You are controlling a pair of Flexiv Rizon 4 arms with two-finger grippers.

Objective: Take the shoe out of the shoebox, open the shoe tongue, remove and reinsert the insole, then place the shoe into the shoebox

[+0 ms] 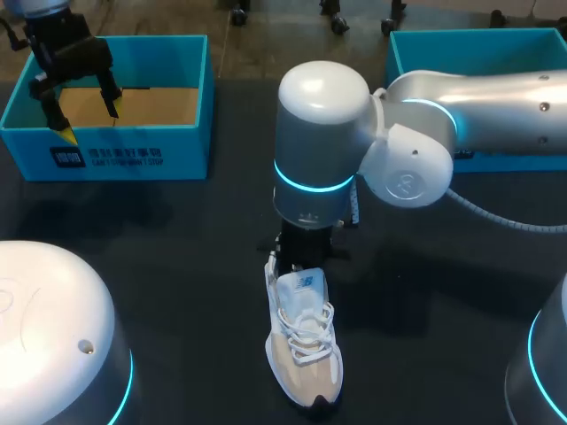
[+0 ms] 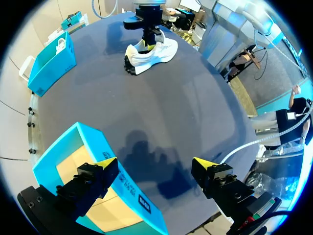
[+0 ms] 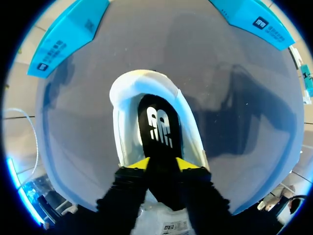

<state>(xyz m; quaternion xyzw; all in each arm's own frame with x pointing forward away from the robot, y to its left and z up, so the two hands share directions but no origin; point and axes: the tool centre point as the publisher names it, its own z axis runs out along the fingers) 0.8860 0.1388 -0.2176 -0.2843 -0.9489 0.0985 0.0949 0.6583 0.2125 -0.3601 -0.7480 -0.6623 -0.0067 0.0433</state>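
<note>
- At the table's 6 o'clock in the head view, the shoe (image 1: 301,354) stands outside the shoebox (image 1: 106,159), which sits at 10 o'clock; the taking-out is done.
- The right gripper (image 3: 162,165) is clenched on the black insole (image 3: 159,125) at the heel, so the insole step looks under way; boxing the shoe remains.
- The left gripper (image 1: 86,117) hangs released over the shoebox.
- The shoe is a white-and-beige sneaker with white laces, its toe toward 6 o'clock.

In the head view the right arm (image 1: 319,150) covers the shoe's (image 1: 304,354) heel, at its twelve o'clock; the insole's (image 3: 159,127) near end is hidden beneath the right gripper (image 3: 161,164).
</note>
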